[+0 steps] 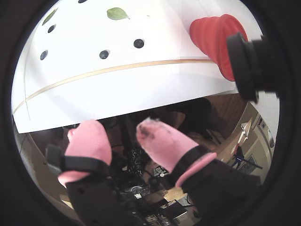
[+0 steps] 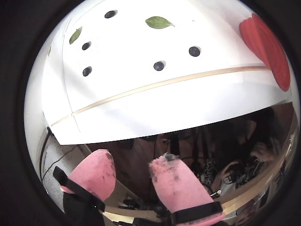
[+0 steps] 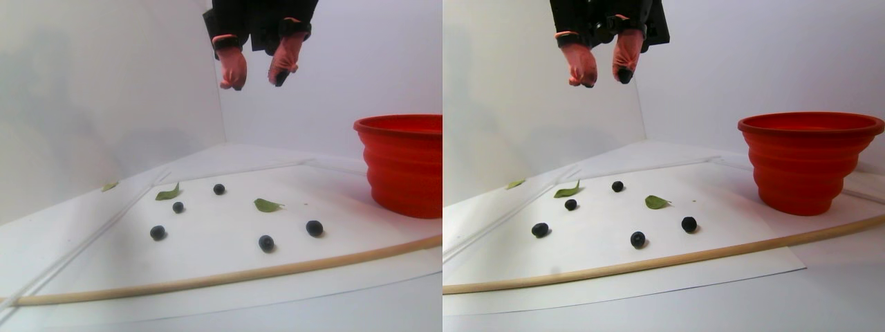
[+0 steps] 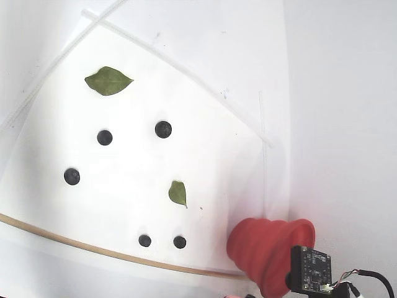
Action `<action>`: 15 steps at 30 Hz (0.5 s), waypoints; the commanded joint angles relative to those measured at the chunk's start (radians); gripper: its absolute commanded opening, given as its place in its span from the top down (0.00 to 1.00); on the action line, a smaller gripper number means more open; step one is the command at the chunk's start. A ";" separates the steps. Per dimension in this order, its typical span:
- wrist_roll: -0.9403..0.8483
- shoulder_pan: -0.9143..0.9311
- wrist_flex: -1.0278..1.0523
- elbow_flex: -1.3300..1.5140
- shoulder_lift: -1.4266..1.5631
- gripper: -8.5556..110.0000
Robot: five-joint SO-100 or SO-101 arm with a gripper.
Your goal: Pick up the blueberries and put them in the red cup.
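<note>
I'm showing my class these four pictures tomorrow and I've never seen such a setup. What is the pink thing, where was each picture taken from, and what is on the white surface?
The pink thing is the end effector of a small robot arm: two padded fingers, standing apart and holding nothing. Two pictures come from cameras riding on the arm's wrist, so the fingers show at the bottom. The wide picture is two near-identical side views from table height; there the end effector hangs high above the surface. The last looks down from above. On the white sheet lie five blueberries, a few green leaves and a thin wooden strip along the sheet's edge. The red cup stands on the surface beside them.
</note>
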 commanded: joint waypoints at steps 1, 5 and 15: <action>-0.015 0.012 -0.041 0.002 -0.008 0.80; -0.029 0.017 -0.084 0.020 -0.037 0.80; -0.066 0.035 -0.189 0.029 -0.158 0.80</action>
